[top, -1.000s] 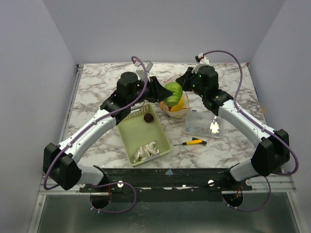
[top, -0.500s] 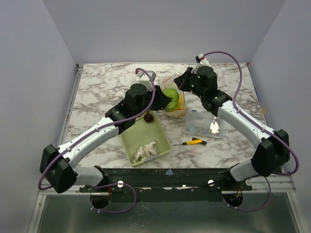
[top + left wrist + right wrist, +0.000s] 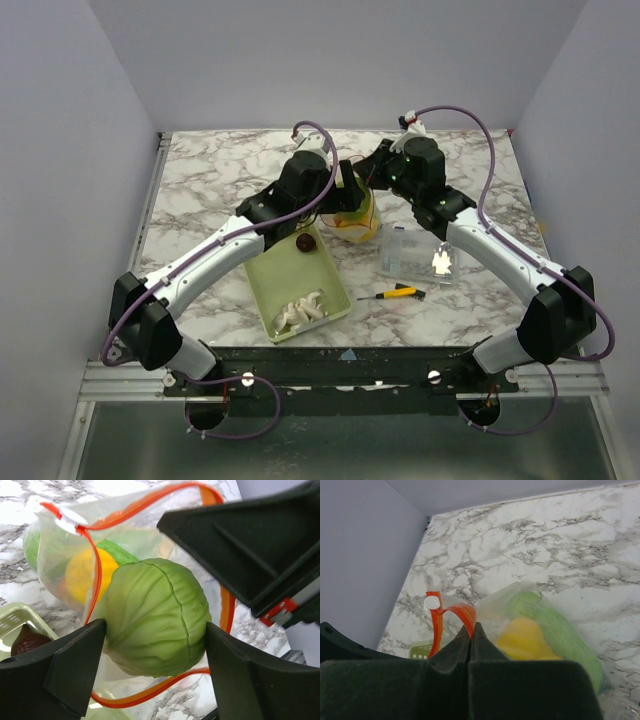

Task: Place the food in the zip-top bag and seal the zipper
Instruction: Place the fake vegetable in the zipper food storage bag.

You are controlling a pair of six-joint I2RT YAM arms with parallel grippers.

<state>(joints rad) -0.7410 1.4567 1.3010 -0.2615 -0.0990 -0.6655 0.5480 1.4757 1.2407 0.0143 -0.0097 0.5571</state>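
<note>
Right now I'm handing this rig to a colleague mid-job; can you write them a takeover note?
Left gripper: opening around the green cabbage, at the zip-top bag's open mouth, not yet released.
Right gripper: shut on the zipper, holding the mouth up.
Done: a yellow piece and a green piece are in the bag.
Left: drop the cabbage in, load the dark purple piece and white pieces from the basket, seal the zipper.

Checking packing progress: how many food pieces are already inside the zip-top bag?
2 show through the zip-top bag: a yellow piece and a green piece beside it. The cabbage between the left gripper's opening fingers is only at the mouth. More may be hidden.
</note>
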